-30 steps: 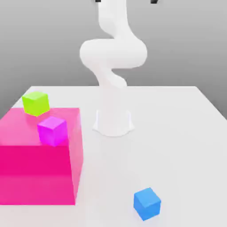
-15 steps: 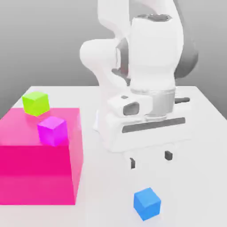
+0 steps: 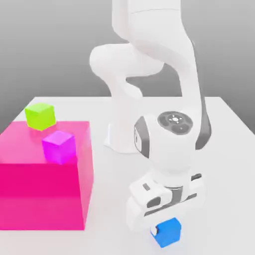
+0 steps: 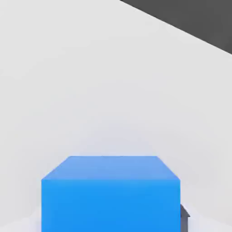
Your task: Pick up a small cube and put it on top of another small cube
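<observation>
The small bright blue cube [image 3: 168,234] rests on the white table near its front edge. My gripper [image 3: 167,230] has come down over it and grips it, one finger on each side of the cube, which still sits on the table. In the hand view the blue cube [image 4: 111,195] looms close, with one dark fingertip [image 4: 184,218] just beside its edge. The white hand hides the cube's upper part in the exterior view.
A big pink block [image 3: 35,194] stands at the exterior view's left. On its top sit a magenta cube [image 3: 59,146] and, at the far corner, a lime-green cube [image 3: 40,115]. The arm's base [image 3: 125,137] stands mid-table.
The hand has dropped from above the table down onto the blue cube, its fingers now straddling it. The cubes have not moved.
</observation>
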### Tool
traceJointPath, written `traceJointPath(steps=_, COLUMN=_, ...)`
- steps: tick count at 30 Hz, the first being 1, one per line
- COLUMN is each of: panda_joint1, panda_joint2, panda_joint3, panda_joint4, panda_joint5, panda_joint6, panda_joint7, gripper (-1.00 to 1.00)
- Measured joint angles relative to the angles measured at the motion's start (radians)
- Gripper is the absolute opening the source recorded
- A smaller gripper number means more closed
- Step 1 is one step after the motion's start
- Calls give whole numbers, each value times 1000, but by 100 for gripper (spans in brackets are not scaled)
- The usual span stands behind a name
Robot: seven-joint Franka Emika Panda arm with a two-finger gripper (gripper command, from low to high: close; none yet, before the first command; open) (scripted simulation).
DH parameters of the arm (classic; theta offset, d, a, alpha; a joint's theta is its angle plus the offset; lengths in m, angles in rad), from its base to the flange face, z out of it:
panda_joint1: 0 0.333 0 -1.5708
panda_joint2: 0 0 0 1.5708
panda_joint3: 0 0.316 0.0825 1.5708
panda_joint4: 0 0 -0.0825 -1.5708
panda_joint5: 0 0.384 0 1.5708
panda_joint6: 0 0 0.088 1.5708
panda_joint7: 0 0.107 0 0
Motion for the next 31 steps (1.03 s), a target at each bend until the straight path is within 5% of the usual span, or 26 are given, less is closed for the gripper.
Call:
traceJointPath(steps=7, panda_joint1=-19, panda_joint2=-205, panda_joint3=12, panda_joint4=-31, panda_joint5=28, panda_joint6=-174, panda_joint7=-22, gripper=-100)
traceJointPath(steps=23, panda_joint1=-316, panda_joint2=-750, panda_joint3=-189, panda_joint4=117, panda_joint5=-6, panda_joint6=-862, panda_joint7=-22, gripper=-100)
traceJointPath(steps=27, panda_joint1=-338, panda_joint2=-733, panda_joint3=-209, panda_joint4=48, panda_joint5=-7, panda_joint6=-776, panda_joint7=-26, gripper=-100)
traceJointPath(steps=28, panda_joint1=-340, panda_joint2=-721, panda_joint3=-211, panda_joint4=28, panda_joint5=-7, panda_joint6=-744, panda_joint7=-27, gripper=100)
traceJointPath(steps=31, panda_joint1=-340, panda_joint2=-721, panda_joint3=-211, panda_joint4=28, panda_joint5=-7, panda_joint6=-744, panda_joint7=-27, gripper=100)
